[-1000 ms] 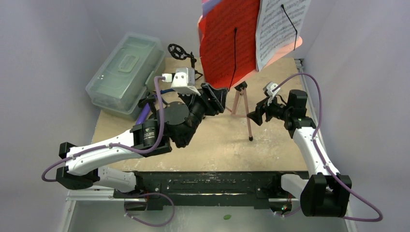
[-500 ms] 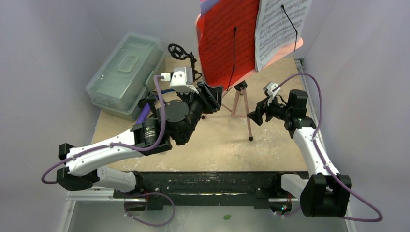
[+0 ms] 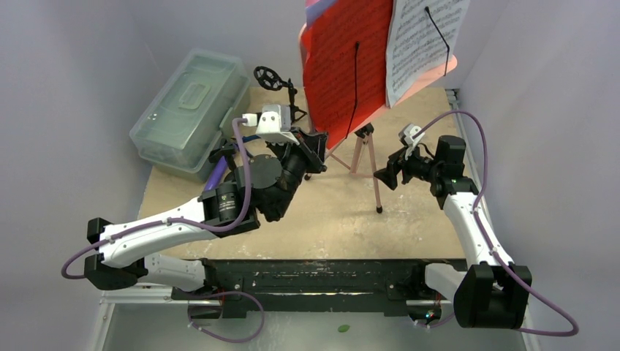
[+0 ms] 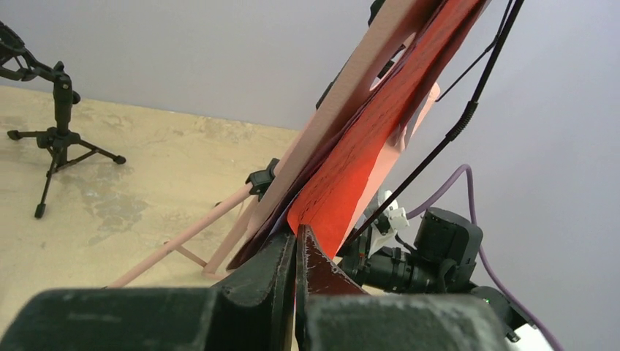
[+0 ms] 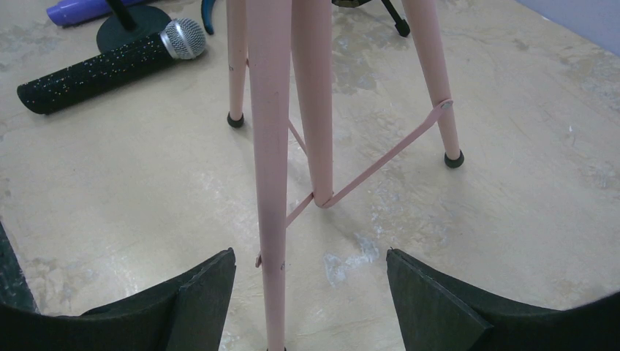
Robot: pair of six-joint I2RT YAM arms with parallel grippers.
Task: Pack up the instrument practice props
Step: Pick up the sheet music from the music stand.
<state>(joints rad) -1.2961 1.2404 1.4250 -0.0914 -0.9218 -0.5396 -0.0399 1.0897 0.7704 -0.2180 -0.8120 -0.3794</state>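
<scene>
Finding: within the last second my left gripper [image 4: 296,238] has gone from part-open to fully clenched, and it has drawn in slightly toward the lower corner of the red sheet-music page [image 3: 342,69]. In the left wrist view that corner runs down into the seam where the fingertips meet, so I judge the page is nipped between them, though the contact itself is too fine to confirm. The page has not left the pink music rack [image 4: 351,88]: it rests against the rack face under its black retaining wire, with the white page [image 3: 424,44] beside it and a lilac page [image 3: 313,9] behind. I judge that the grasp is made and the extraction is not yet begun; nothing is packed, and the clear case [image 3: 186,102] sits shut at the far left. The left arm reaches forward from its base, elbow bent, wrist tipped so the jaws point about level at the rack's lower edge. The right gripper [image 5: 311,267] has not altered: jaws wide, low over the table [image 3: 329,219], straddling the nearest of the tripod legs [image 5: 274,146] without touching it.
</scene>
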